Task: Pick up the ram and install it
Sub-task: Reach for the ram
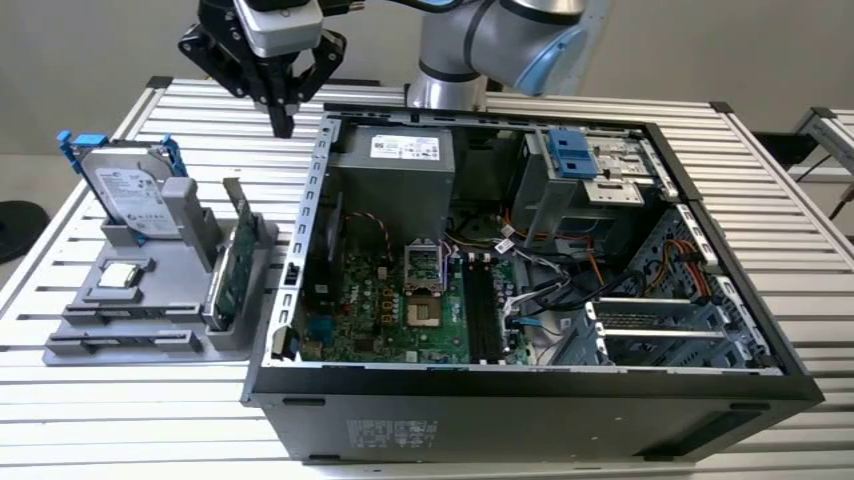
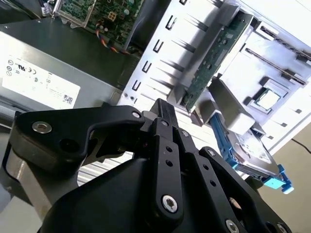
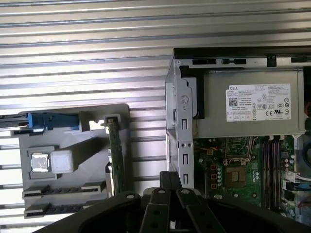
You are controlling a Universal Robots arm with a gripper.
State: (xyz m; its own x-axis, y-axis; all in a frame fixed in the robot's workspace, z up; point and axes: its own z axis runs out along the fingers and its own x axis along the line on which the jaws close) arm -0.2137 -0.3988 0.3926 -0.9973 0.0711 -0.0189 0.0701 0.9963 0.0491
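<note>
1 arm (image 1: 497, 38) at top of exterior view, wrist aimed down; gripper (image 1: 282, 122) hangs approx. vertical, 2 fingers (image 1: 279, 105) pressed together w/ tips touching.

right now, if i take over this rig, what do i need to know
The tool is shut with nothing seen in it, raised beside the open case, on the side of the grey holder.
The ram: cannot be placed for sure. Dark strips show in the holder's front slots and in the motherboard's memory slots.
Done or left: whether the ram is seated cannot be told.
</note>
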